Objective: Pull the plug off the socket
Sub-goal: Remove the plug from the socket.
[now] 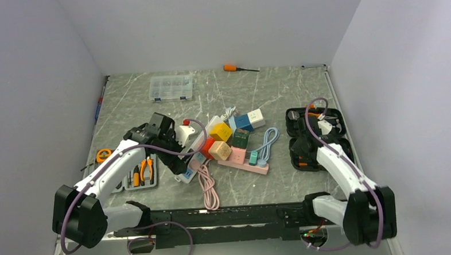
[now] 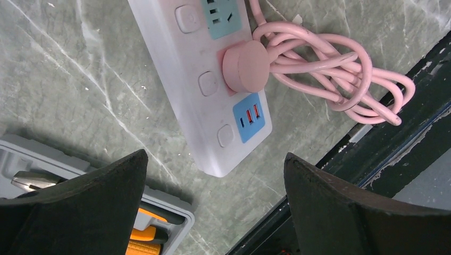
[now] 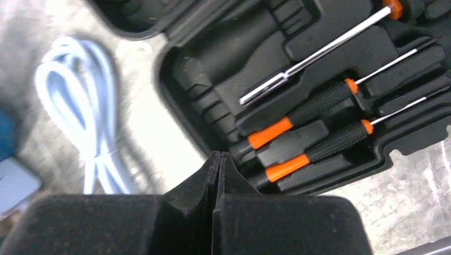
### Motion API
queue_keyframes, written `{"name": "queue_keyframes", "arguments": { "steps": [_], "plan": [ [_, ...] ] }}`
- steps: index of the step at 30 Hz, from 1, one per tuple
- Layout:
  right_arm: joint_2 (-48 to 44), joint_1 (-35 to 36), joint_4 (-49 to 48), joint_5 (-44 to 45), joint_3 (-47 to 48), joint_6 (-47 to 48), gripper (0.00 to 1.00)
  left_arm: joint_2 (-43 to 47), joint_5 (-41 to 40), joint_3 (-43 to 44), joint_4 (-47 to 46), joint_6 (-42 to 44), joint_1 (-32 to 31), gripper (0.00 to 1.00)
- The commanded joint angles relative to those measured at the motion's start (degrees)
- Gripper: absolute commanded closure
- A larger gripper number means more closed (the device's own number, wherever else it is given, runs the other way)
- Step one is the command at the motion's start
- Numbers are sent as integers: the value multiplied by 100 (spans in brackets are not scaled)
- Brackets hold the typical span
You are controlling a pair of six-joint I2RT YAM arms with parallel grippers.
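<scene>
The left gripper [image 2: 215,159] stood wide open and held nothing, its two dark fingers [image 2: 95,207] framing the near end of the white power strip [image 2: 186,58]. Nearest the jaws, roughly centred in the gap, lay the blue USB panel [image 2: 249,117]. Just beyond it sat the pink plug [image 2: 245,66], fully seated, with its cord [image 2: 330,69] coiled off past the right finger. The step in hand was judged to be the approach. The gripper should advance past the panel, centre the plug's round body between the fingers, close on its rim rather than the cord, and pull straight along the pin axis. The strip looked unrestrained and would probably lift with the plug. Counted on the strip: one plug, three buttons [image 2: 208,83], and one free outlet [image 2: 220,16] farthest away, possibly more out of frame. The right gripper [image 3: 218,164] was closed on nothing; beyond its jaws lay a black tool case [image 3: 213,101] holding three orange-collared screwdrivers [image 3: 314,109].
</scene>
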State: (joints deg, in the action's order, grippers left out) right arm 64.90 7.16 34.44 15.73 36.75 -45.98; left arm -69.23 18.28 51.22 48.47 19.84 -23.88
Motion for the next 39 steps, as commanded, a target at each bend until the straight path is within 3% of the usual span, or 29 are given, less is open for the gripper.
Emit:
{"name": "queue_keyframes", "arguments": {
  "steps": [1, 7, 13, 17, 25, 28, 39],
  "plan": [
    [-1078, 245, 200, -341, 55, 91, 100, -214, 141, 135, -101, 132, -38, 1],
    [-2541, 1201, 417, -214, 210, -210, 85, -831, 144, 202, 2, 480, -46, 1],
    [-2846, 3015, 434, 530, 366, -579, 73, -1220, 387, 111, 69, 924, -47, 5],
    [-2439, 4058, 269, 1070, 534, -588, 65, -1642, 705, 289, 139, 1036, -47, 21],
    [-1247, 5663, -885, 1544, 887, 137, 45, -2288, 1553, 863, 636, 1101, -29, 66],
    [-690, 6424, -1049, 2095, 1116, 274, 42, -2271, 1800, 1046, 852, 1034, -29, 98],
    [640, 8003, -986, 3606, 1876, -15, 38, -1974, 2067, 1322, 1142, 385, 25, 100]
  ]
}}
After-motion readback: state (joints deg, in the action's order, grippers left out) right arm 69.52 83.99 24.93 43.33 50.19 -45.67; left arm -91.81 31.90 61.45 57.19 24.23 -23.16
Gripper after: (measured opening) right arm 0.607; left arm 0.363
